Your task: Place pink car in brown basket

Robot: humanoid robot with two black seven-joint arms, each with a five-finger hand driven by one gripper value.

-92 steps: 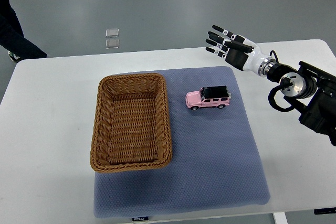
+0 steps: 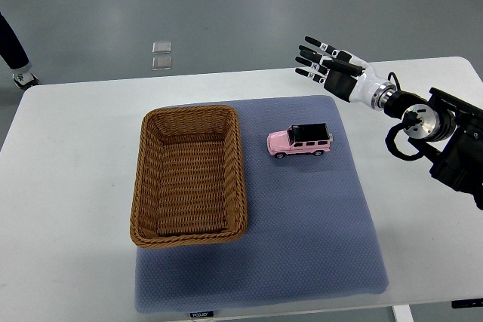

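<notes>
Mat's front-edge label is too small to read.

Taking the pink car as the landmark: it stands alone on the blue mat, with bare mat on its right, on its near side and on its far side, so a hand could come down on it from any of those. To its left a strip of mat separates it from the brown basket, whose woven wall is the only thing standing close. The basket's inside holds nothing, as far as the weave lets one judge. The right hand hovers beyond the car to its far right, fingers spread, with nothing between them.
</notes>
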